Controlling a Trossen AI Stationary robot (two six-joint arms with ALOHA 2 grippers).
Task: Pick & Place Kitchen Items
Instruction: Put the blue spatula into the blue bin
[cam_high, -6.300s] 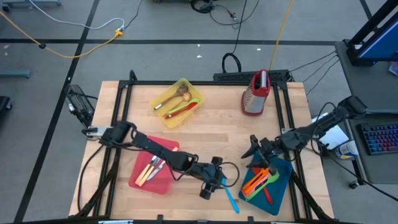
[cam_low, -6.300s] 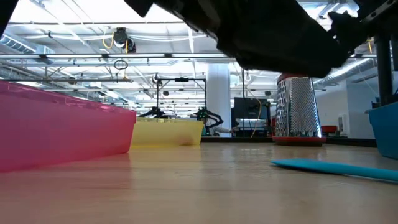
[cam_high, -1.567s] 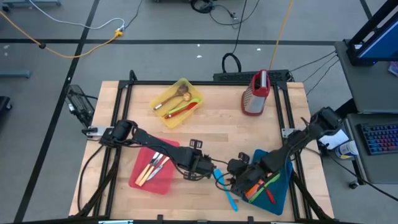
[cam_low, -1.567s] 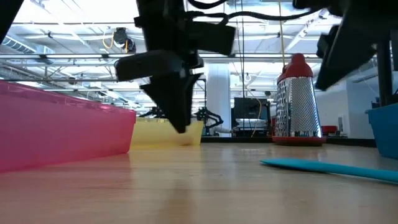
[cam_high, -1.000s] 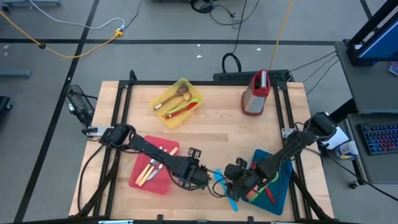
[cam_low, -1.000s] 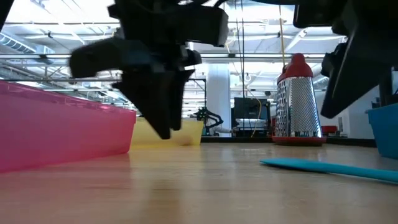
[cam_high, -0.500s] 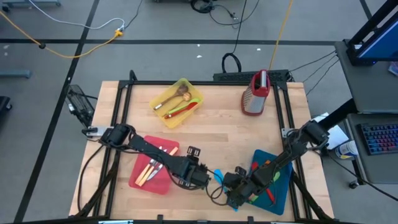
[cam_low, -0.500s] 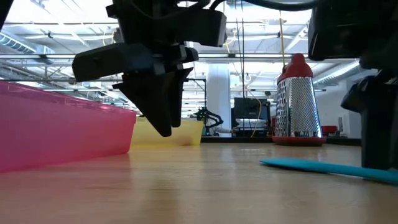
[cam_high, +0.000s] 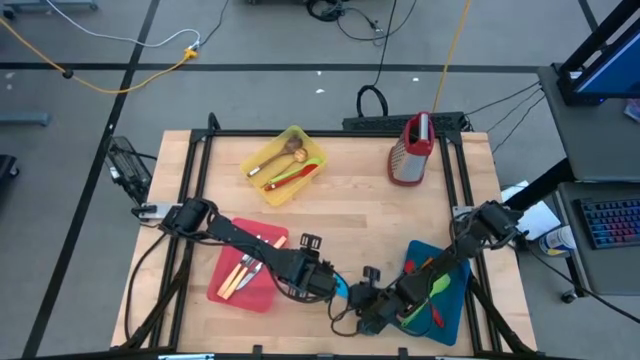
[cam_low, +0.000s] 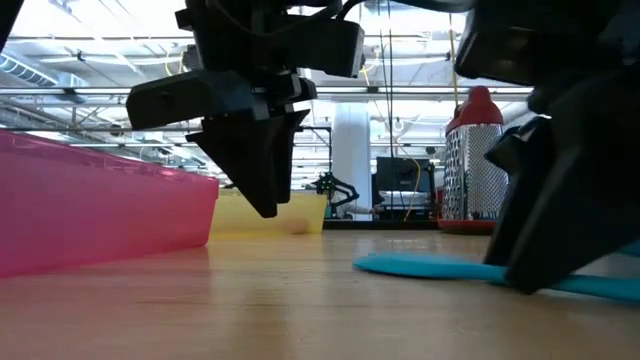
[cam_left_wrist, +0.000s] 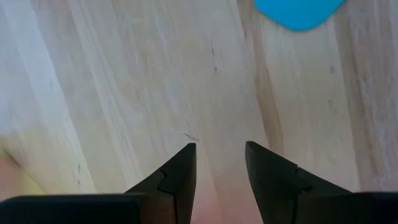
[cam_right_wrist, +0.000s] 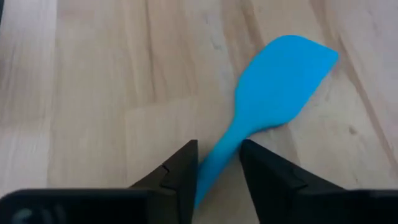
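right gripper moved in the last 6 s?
Yes. The right gripper went from beside the blue tray toward the table's front edge, now straddling the blue spatula handle.
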